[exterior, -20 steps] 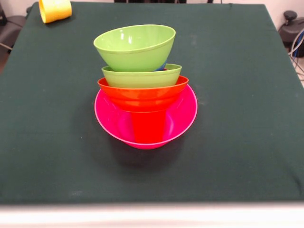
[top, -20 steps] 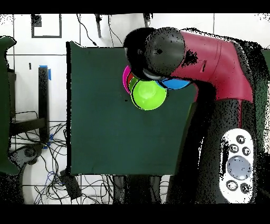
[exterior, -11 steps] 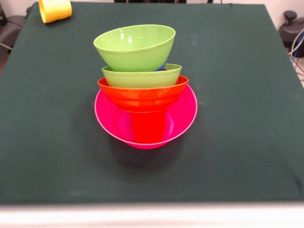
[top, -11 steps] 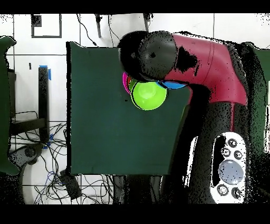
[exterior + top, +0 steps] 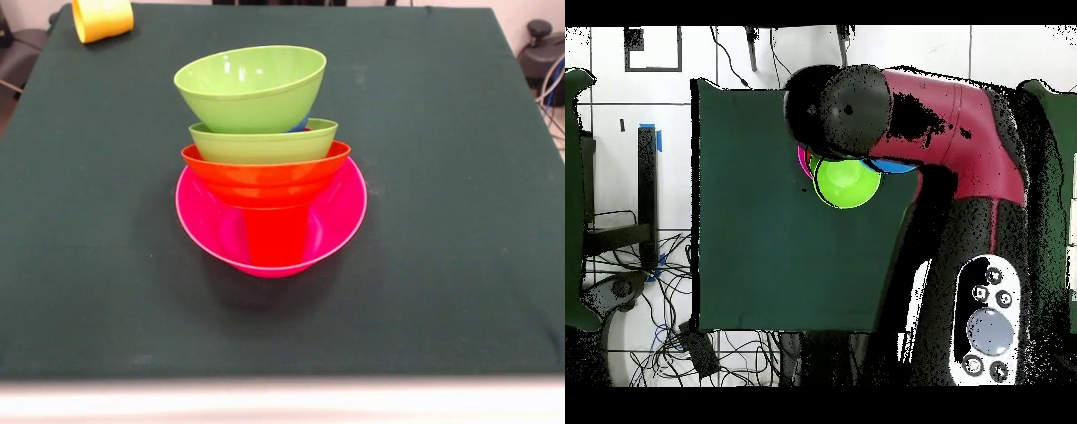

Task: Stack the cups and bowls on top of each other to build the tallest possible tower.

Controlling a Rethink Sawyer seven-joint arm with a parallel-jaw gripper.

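Tower of bowls at mid-bench, one cup apart.

Base: wide pink bowl on the green bench, a red cup standing upright in it. Above it an orange bowl, then a lime green bowl, then a second lime green bowl, tilted, uppermost. A sliver of blue shows between the two green bowls. Yellow cup on its side at a far corner, well apart. Red and black arm over the stack in the overhead view; claw closed.
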